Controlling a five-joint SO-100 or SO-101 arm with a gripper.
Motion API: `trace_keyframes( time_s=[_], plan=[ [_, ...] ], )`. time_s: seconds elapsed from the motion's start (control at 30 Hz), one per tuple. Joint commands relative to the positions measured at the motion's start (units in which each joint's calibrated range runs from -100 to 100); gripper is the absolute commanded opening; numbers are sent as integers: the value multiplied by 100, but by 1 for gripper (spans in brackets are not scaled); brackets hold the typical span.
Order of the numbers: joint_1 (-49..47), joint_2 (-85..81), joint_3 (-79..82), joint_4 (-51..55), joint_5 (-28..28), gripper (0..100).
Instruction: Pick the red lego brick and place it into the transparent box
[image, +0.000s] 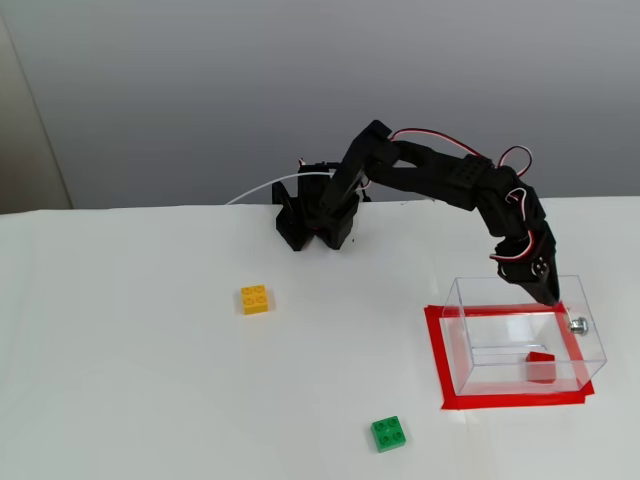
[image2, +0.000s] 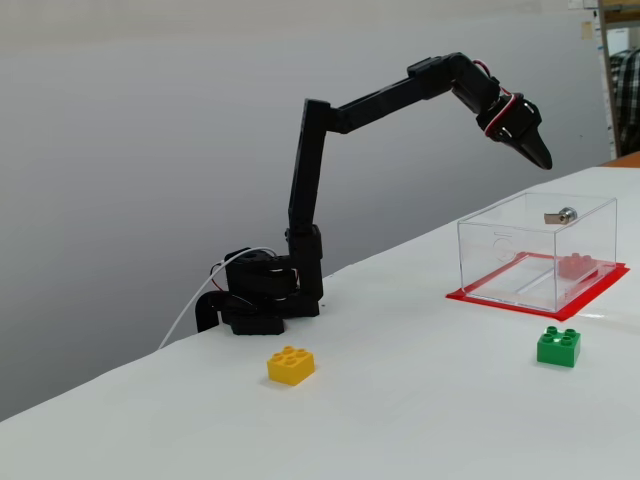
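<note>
The red lego brick lies inside the transparent box, near its front right corner; it shows through the clear wall in the other fixed view. The box stands on a red tape rectangle and has a small silver knob on one side. My black gripper hangs above the box's far edge, well clear of it in a fixed view. Its jaws look closed to a point, with nothing in them.
A yellow brick lies mid-table and a green brick lies near the front, left of the box. The arm's base stands at the table's back edge. The red tape rectangle frames the box.
</note>
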Motion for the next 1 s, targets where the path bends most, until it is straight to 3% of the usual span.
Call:
trace_keyframes(
  time_s=[0.0,0.6,0.97],
  plan=[
    [265,-615,-200,125,-22,2],
    [2254,-2617,-164,430,15,2],
    [4243,-3831,-119,1257,-27,2]
  ],
)
